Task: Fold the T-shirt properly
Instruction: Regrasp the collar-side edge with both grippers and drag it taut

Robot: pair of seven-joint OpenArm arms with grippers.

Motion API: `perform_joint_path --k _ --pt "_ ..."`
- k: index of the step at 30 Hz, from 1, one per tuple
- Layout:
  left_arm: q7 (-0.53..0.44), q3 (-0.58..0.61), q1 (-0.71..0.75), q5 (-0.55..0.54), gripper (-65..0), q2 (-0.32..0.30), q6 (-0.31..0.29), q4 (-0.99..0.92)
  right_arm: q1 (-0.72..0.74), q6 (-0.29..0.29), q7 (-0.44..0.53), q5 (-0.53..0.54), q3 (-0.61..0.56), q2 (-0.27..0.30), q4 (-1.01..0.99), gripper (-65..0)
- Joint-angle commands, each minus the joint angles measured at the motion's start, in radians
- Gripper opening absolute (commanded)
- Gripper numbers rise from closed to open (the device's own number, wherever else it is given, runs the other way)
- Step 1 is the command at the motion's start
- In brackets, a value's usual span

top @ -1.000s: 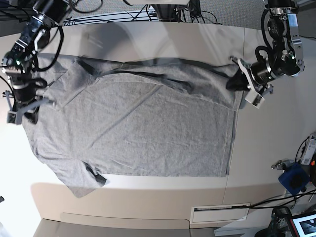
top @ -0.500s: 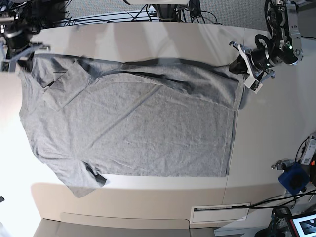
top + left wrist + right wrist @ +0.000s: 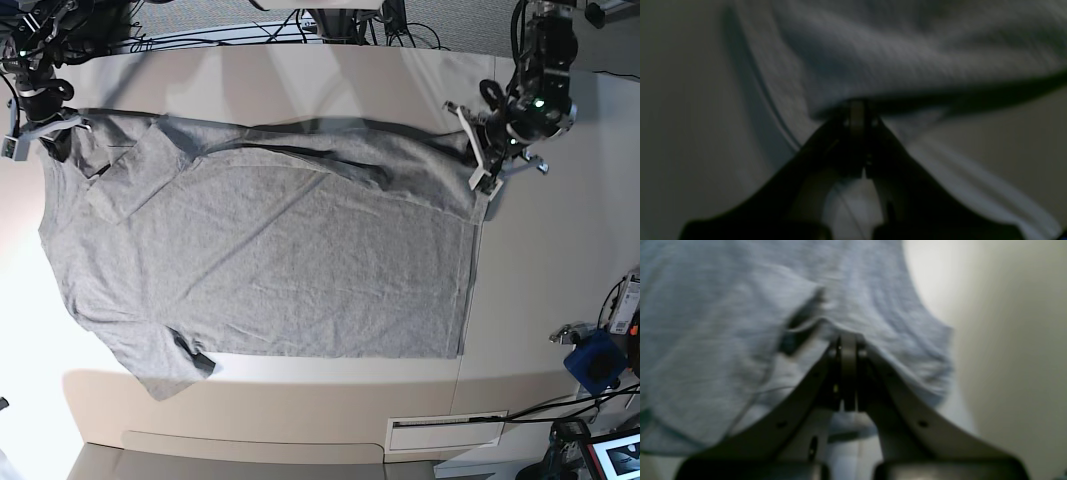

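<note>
Both grippers are shut above the shirt [image 3: 270, 260], spread flat on the table [image 3: 560, 260]; since a second ago the right gripper [image 3: 45, 135] has moved up-table and the left gripper [image 3: 480, 165] has drawn inward, the far edge still rumpled

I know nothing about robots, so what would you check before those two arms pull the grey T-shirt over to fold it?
1. Left gripper shut on the heather-grey cotton T-shirt: cannot tell, its tips are closed but the left wrist view is blurred.
2. Right gripper shut on the shirt: cannot tell, its tips are closed but its wrist view is blurred too.
3. Both grips on the same far edge: cannot tell, though one gripper is near each end in the base view.
4. Shirt body flat on the pale table: mostly ok; the far edge is rumpled.
5. Near sleeve flat: not ok, its tip is curled.
6. How many layers each gripper holds: cannot tell, the wrist views are blurred.
</note>
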Motion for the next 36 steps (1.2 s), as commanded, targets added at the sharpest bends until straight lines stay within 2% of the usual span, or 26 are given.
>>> perform_joint_path --k 1,5,8,13,16,18,20,26,29,36 --pt "-0.021 0.006 -0.018 0.000 -65.0 -0.012 0.005 0.000 0.003 0.004 0.026 0.011 -0.002 0.017 0.018 -65.0" --pt "-0.022 0.024 -0.051 0.000 -65.0 -0.011 0.006 -0.102 -0.003 -0.007 0.016 -0.062 -0.046 0.017 0.018 -65.0" --pt "-0.014 0.024 -0.062 0.000 -65.0 -0.013 -0.017 -0.175 -0.006 -0.060 0.016 -0.117 -0.081 0.017 0.018 -65.0" --pt "0.045 0.024 -0.061 -0.018 -65.0 -0.021 -0.020 -0.194 -0.006 -0.142 0.032 -0.232 -0.125 0.017 0.017 -65.0" --pt "0.096 0.023 -0.061 -0.114 -65.0 -0.037 -0.085 -0.194 -0.006 -0.199 0.057 -0.312 -0.135 0.021 -0.001 -65.0" --pt "0.142 0.023 -0.060 -0.172 -65.0 -0.047 -0.127 -0.194 -0.005 -0.219 0.075 -0.327 -0.135 0.044 -0.047 -65.0" --pt "0.174 0.023 -0.060 -0.216 -65.0 -0.066 -0.153 -0.194 -0.005 -0.224 0.089 -0.336 -0.135 0.074 -0.111 -65.0" --pt "0.197 0.023 -0.060 -0.285 -65.0 -0.135 -0.153 -0.194 -0.005 -0.223 0.124 -0.335 -0.135 0.143 -0.254 -65.0" --pt "0.227 0.023 -0.058 -0.314 -65.0 -0.153 -0.190 -0.194 -0.005 -0.222 0.126 -0.336 -0.134 0.150 -0.255 -65.0" --pt "0.241 0.023 -0.013 -0.324 -65.0 -0.153 -0.205 -0.194 -0.006 -0.220 0.119 -0.334 -0.134 0.150 -0.254 -65.0"
